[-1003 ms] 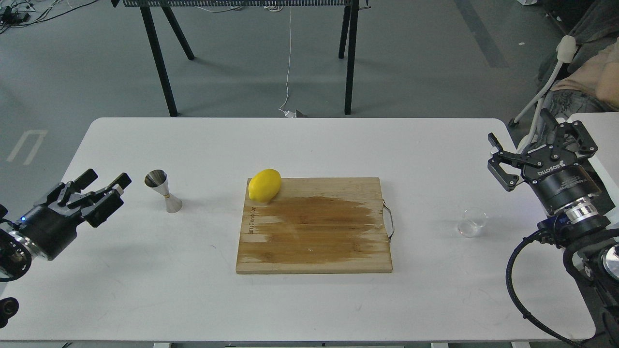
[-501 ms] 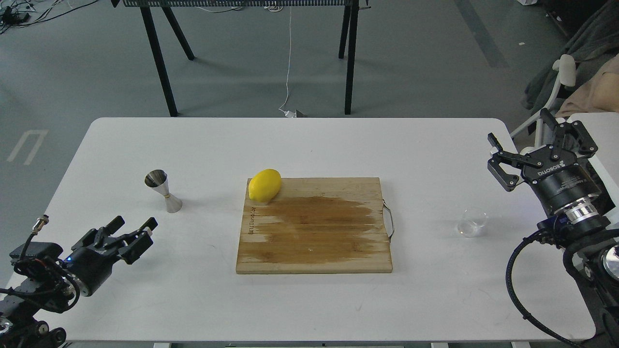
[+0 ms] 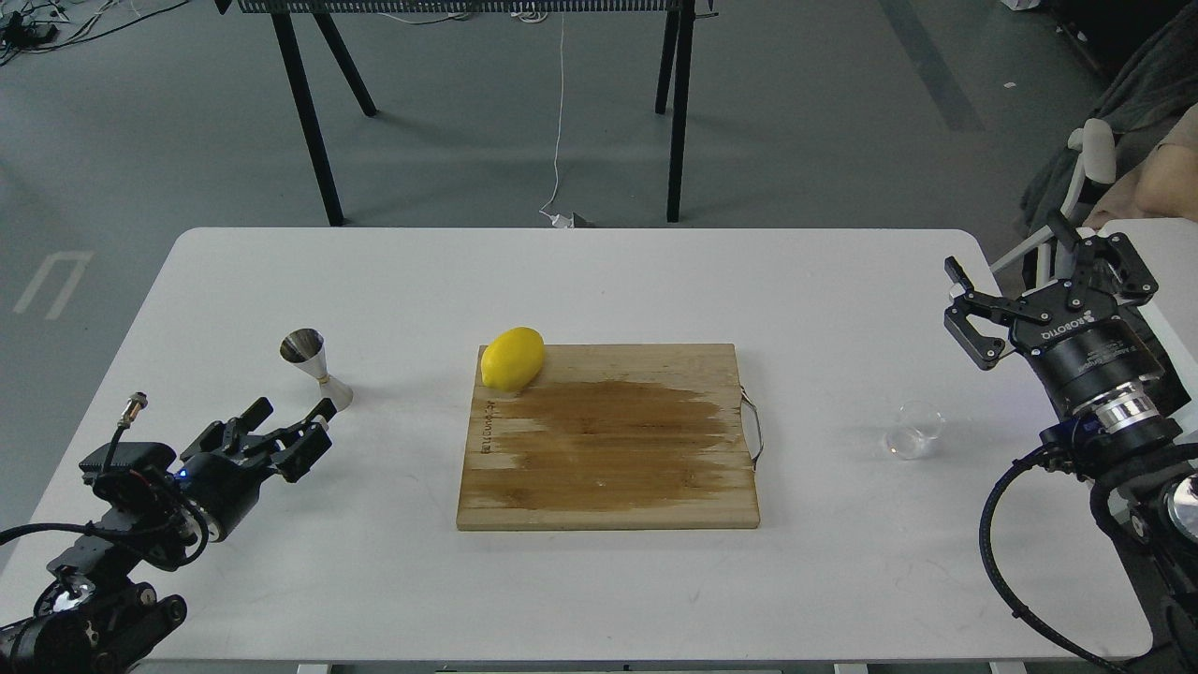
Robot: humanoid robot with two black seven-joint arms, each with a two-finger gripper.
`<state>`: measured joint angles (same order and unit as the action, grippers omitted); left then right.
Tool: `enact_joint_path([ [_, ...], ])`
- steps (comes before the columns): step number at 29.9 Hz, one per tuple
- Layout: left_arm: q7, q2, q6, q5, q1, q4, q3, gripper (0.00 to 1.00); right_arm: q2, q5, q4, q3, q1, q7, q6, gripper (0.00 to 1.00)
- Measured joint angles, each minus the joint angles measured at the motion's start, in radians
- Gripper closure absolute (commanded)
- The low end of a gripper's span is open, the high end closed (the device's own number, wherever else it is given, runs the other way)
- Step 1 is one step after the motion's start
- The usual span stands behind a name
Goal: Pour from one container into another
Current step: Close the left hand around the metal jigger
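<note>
The steel jigger (image 3: 314, 369) stands on the white worktop (image 3: 599, 580), left of the wooden cutting board (image 3: 608, 437), leaning a little with its open upper cone toward the far left. The left end effector (image 3: 292, 419) sits low over the worktop just in front of the jigger, pointing up toward its base. Its two fingers are spread apart with nothing between them, and the upper fingertip looks to be right at the jigger's foot. From this angle I cannot say whether it actually touches.

Over on the right, the small clear glass cup (image 3: 914, 431) rests upright on the worktop, beyond the board's metal handle (image 3: 753, 429). The right end effector (image 3: 1011, 285) hangs farther back and a little to the right of the cup, clearly apart from it, near the worktop's right edge. Its fingers are wide apart and empty, the gap facing away from the camera.

A yellow lemon (image 3: 512, 358) lies on the board's far left corner, partly overhanging the edge. A dark wet-looking patch covers much of the board's middle. The cup and jigger are well apart, with the board between them.
</note>
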<state>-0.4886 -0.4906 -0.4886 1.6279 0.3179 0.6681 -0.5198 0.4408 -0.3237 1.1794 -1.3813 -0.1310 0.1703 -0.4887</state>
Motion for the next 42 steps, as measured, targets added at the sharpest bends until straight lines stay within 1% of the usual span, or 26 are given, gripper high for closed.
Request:
enact_joint_path([
  [9,0.0,0.09,0.0,0.0,0.072,-0.125,0.003,0.01,0.004,0.0,0.002,-0.003,-0.001,0.0,0.0,0.01],
  [19,0.0,0.144,0.0,-0.009,0.125,-0.212,0.016,0.03,0.007,-0.002,0.007,-0.004,-0.001,0.0,0.0,0.01],
  [26,0.0,0.212,0.0,-0.014,0.171,-0.32,0.024,0.09,0.008,-0.002,0.008,-0.004,-0.001,0.0,0.0,0.01],
  [28,0.0,0.225,0.0,-0.014,0.179,-0.341,0.024,0.14,0.009,-0.002,0.008,-0.004,-0.001,0.0,0.0,0.01],
  [34,0.0,0.249,0.0,-0.014,0.199,-0.394,0.024,0.42,0.01,-0.002,0.008,-0.004,-0.001,0.0,0.0,0.01],
  [36,0.0,0.255,0.0,-0.014,0.202,-0.411,0.024,0.54,0.01,-0.002,0.009,-0.004,-0.001,0.0,0.0,0.01],
  [38,0.0,0.26,0.0,-0.013,0.202,-0.423,0.025,0.64,0.01,-0.002,0.009,-0.004,0.0,0.0,0.0,0.01],
  [40,0.0,0.262,0.0,-0.013,0.203,-0.43,0.027,0.7,0.01,-0.002,0.009,-0.004,0.0,0.0,0.0,0.01],
  [42,0.0,0.263,0.0,-0.014,0.203,-0.432,0.027,0.79,0.01,-0.002,0.009,-0.004,0.0,0.0,0.0,0.01],
])
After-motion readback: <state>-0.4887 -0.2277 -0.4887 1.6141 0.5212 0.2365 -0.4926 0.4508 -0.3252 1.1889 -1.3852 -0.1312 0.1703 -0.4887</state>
